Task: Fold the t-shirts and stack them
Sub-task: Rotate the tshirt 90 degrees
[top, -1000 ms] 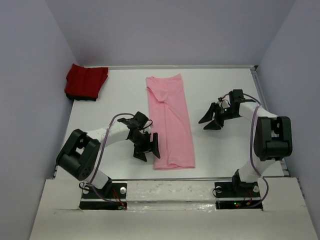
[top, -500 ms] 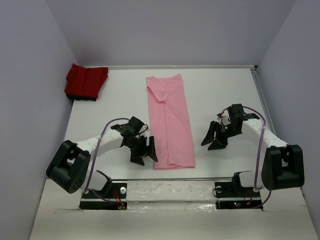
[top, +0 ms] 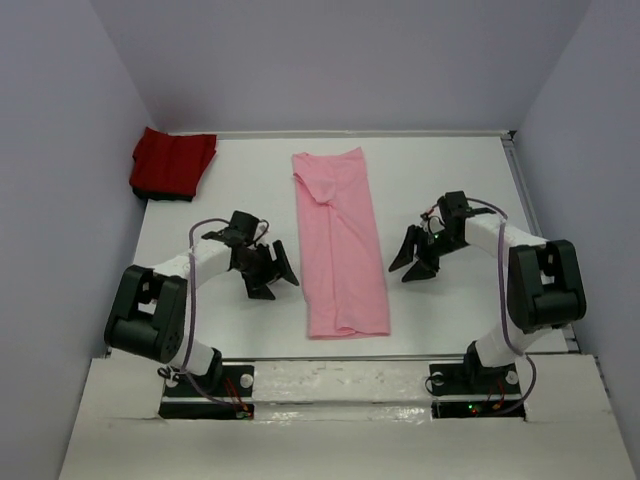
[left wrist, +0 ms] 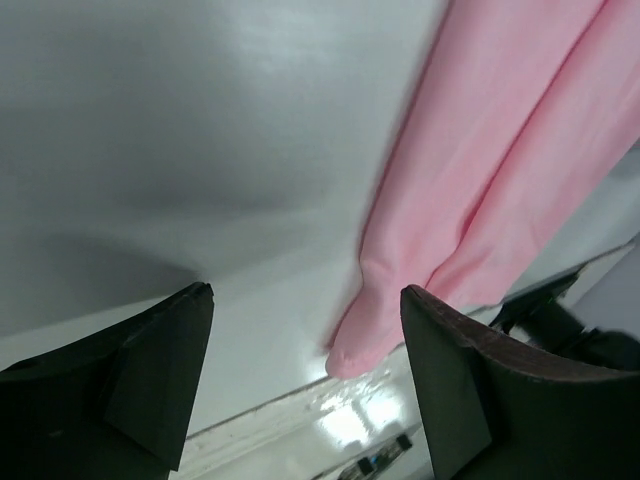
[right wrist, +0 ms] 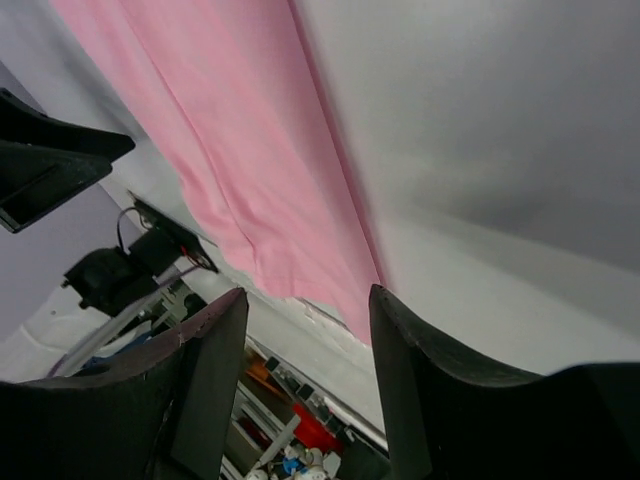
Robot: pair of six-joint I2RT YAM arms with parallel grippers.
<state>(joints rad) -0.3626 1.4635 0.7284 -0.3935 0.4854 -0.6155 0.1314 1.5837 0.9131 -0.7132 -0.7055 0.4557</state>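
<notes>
Basically white table, lilac walls; pink shirt ctr, red shirt far-left.

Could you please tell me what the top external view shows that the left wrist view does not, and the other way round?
Only the top external view: the deep red shirt in the far left corner, and the pink t-shirt along its whole length, collar end included. Only the left wrist view: a close-up of that shirt's near corner, framed by the fingers. Both: the pink t-shirt on the white table and the open, empty left pincer.
</notes>
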